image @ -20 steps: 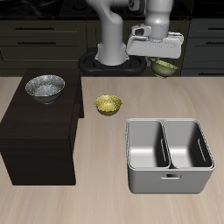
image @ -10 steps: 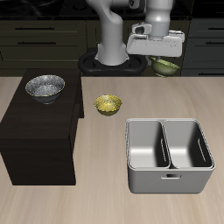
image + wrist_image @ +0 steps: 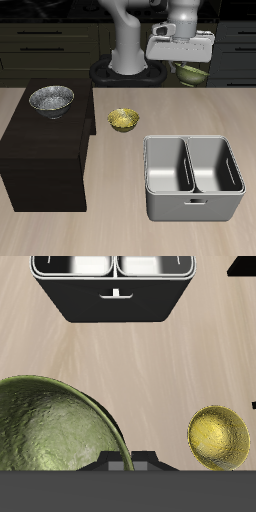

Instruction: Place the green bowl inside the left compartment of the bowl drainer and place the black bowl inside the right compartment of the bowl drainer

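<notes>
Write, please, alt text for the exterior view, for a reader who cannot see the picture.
A robot arm's gripper holds a small olive-green bowl in its jaws, raised behind a light grey metal two-compartment bowl drainer whose compartments hold nothing. A silvery-grey speckled bowl sits on a dark block, and a small golden-yellow bowl rests on the wooden table.

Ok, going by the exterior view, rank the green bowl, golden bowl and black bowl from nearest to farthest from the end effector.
1. Green bowl: held at the end effector, raised at the table's back.
2. Golden bowl: on the tabletop, mid-table.
3. Black bowl: on the dark stand.
</notes>
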Available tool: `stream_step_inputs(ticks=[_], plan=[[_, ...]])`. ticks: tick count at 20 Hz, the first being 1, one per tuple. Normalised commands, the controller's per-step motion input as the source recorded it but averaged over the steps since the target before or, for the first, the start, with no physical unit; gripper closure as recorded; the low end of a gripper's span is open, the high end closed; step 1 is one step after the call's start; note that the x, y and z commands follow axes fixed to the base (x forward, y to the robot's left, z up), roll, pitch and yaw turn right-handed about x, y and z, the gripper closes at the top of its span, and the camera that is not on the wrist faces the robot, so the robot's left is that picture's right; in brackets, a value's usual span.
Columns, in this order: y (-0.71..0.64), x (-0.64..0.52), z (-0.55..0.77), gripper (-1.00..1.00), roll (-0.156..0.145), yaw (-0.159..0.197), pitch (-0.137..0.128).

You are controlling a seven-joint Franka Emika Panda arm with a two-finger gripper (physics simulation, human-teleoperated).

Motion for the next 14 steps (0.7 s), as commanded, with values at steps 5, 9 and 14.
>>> stream_step_inputs(ticks=[5,9,14], plan=[[0.0,0.31,0.25,1.0,-0.003,0.01,0.029],[0.01,0.28,0.16,1.0,0.015,0.015,0.011],[-0.02,0.42,0.13,1.0,0.009,-0.006,0.068]])
